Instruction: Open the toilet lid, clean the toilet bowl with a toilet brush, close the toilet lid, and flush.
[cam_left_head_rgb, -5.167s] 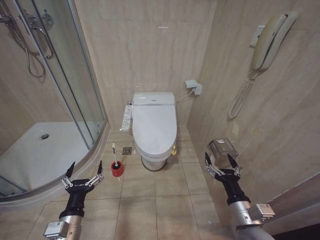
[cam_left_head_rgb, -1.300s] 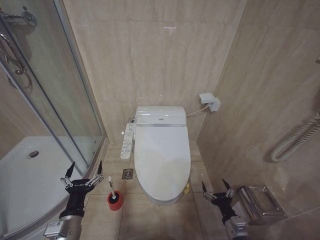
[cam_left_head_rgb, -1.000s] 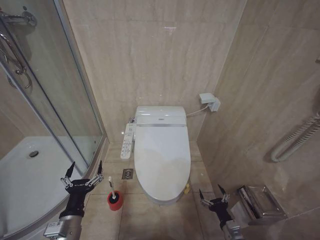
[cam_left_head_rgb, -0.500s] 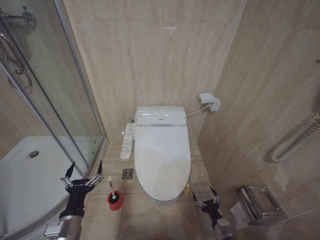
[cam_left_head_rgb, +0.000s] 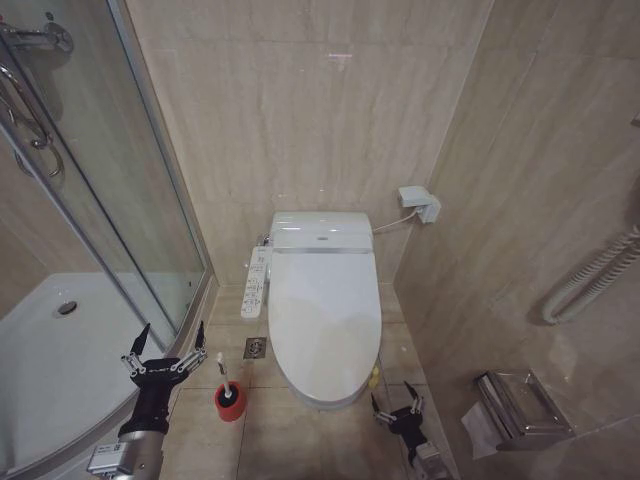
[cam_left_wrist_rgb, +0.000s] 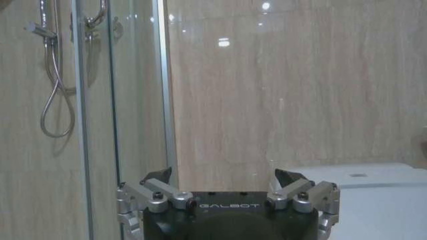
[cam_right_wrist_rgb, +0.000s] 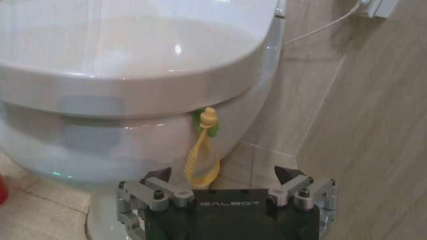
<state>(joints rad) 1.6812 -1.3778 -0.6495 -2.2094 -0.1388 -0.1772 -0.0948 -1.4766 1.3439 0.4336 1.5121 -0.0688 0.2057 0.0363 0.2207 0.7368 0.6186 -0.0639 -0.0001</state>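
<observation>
Toilet lid, a large glossy white plastic oval cover, lies shut over the seat. My right gripper, fingers spread and empty, sits low beside the lid's front rim, near a small yellow hanging ornament. My left gripper, also spread, hovers to the left of the brush's red cup. I judge the lid light, stiff and slippery; the front lip offers the best hold.

The left gripper stood near, on the left, raised upright on its dark wrist with the jaws spread wide and nothing between them. The right gripper sat low on the near right, smaller in the head view, pointing away and slightly left, its jaws likewise parted and empty.
</observation>
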